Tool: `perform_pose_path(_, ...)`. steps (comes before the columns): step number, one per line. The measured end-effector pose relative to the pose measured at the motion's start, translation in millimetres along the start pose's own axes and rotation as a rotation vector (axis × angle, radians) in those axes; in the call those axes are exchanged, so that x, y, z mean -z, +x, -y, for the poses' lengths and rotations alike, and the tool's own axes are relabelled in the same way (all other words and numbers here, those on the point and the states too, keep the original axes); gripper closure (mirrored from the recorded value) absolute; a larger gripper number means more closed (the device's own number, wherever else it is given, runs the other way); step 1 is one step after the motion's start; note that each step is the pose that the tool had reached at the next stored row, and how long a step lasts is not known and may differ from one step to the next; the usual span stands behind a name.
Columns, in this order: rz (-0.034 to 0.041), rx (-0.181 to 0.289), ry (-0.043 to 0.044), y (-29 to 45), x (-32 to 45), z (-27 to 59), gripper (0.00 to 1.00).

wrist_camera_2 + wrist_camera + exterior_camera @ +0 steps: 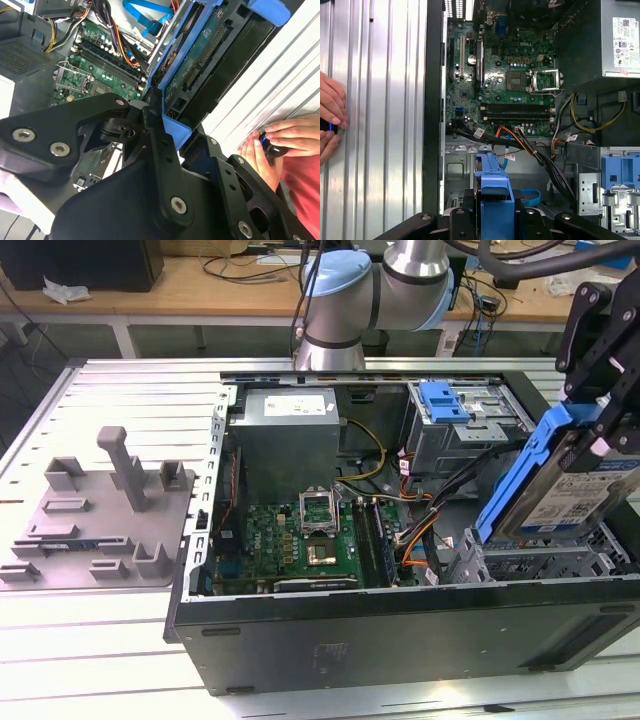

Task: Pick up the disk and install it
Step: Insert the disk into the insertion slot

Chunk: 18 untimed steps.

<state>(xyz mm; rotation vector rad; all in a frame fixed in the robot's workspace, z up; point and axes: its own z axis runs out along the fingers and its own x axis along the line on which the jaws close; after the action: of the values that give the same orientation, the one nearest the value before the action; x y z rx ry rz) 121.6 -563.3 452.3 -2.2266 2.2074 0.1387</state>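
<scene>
Black two-finger gripper (592, 440) loosening its hold on silver rectangular hard drive in blue plastic carrier frame (572, 502), fingers at frame edges. Drive airborne, tilted over grey metal drive cage (530, 560) at exterior view's right inside open black computer case (400, 640). Tilt judged to suit bay entry. Not yet seated. Person's hand (330, 122) on ribbed metal table (380, 125) beside case.

Bright, even overhead light fills the exterior view. The ribbed bench (110, 390) shines pale and is nearly washed out toward its edge at the exterior view's left. The grey fixture plate (100, 525) casts only short, soft shadows. Inside the computer case (400, 640) the motherboard (300, 535) lies in dimmer shade, while the white label of the disk (575, 495) stays bright. In the first wrist view the bench slats glare in long streaks. In the second wrist view the black gripper (172, 127) looks dark and slightly out of focus against the blown-out white bench.
</scene>
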Motion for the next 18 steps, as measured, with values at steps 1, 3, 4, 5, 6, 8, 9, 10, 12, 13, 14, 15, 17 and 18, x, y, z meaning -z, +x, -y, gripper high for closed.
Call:
perform_pose_path(1, 0.0, 0.0, 0.0, 0.0, -0.6, 0.0, 0.63)
perform_pose_path(3, 0.0001, 0.0, 0.0, 0.1, -1.6, 0.3, 0.63)
perform_pose_path(4, 0.0002, 0.0, 0.0, 0.2, -2.1, 0.4, 0.63)
perform_pose_path(5, 0.0002, 0.0, 0.0, 0.2, -2.6, 0.5, 0.63)
perform_pose_path(6, 0.0001, 0.0, 0.0, 0.2, -3.0, 0.6, 0.63)
perform_pose_path(8, 0.0002, 0.0, 0.0, 0.3, -3.9, 0.7, 0.63)
perform_pose_path(9, 0.0001, 0.0, 0.0, 0.3, -4.7, 0.8, 0.63)
perform_pose_path(10, 0.0001, 0.0, 0.0, 0.4, -5.2, 0.8, 0.63)
perform_pose_path(12, 0.0001, 0.0, 0.0, 0.4, -6.2, 0.9, 0.63)
perform_pose_path(13, 0.0002, 0.0, 0.0, 0.5, -6.7, 0.9, 0.63)
perform_pose_path(14, 0.0002, 0.0, 0.0, 0.6, -7.7, 1.0, 0.63)
perform_pose_path(15, 0.0002, 0.0, 0.0, 0.6, -8.5, 1.1, 0.63)
perform_pose_path(17, 0.0001, 0.0, 0.0, 0.7, -9.6, 1.2, 0.63)
perform_pose_path(18, 0.0001, 0.0, 0.0, 0.8, -10.2, 1.2, 0.63)
